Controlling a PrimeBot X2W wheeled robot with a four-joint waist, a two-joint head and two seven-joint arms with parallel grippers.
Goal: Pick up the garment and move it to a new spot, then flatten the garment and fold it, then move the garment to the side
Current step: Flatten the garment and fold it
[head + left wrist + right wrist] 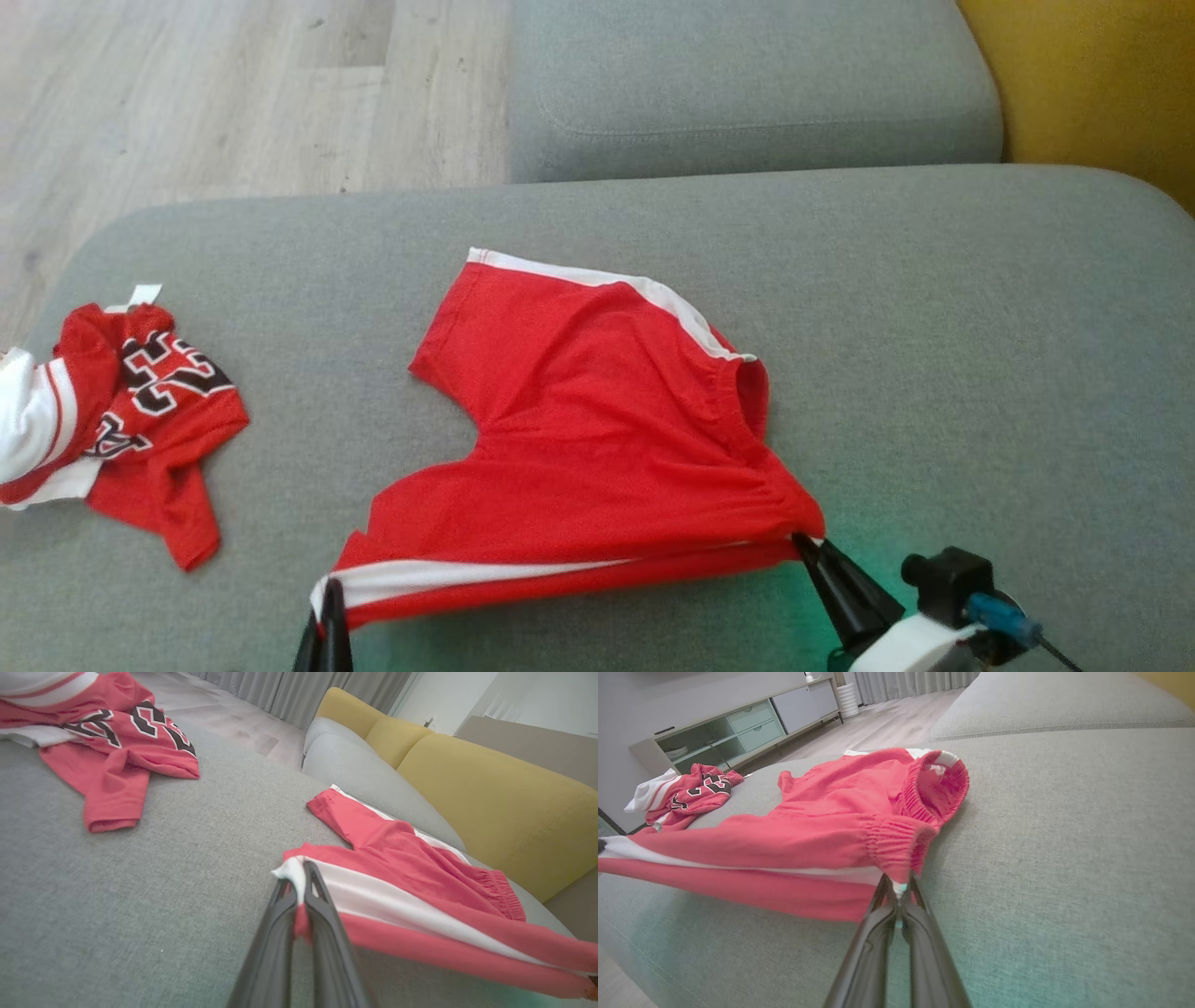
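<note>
The garment (pixel 597 420) is a pair of red shorts with white side stripes, spread across the grey sofa cushion (pixel 980 373). My left gripper (pixel 329 597) is shut on the hem corner of the near leg, where the white stripe ends (pixel 299 877). My right gripper (pixel 803 541) is shut on the near corner of the elastic waistband (pixel 899 884). The near edge of the garment (pixel 420 924) hangs taut between both grippers, lifted off the cushion, while the far leg (pixel 850 779) lies on it.
A crumpled red and white jersey (pixel 121 411) with black lettering lies at the cushion's left end. A second grey cushion (pixel 747 84) sits behind, yellow sofa backs (pixel 490 798) to the right. Wooden floor (pixel 215 93) and a low cabinet (pixel 738 728) lie beyond.
</note>
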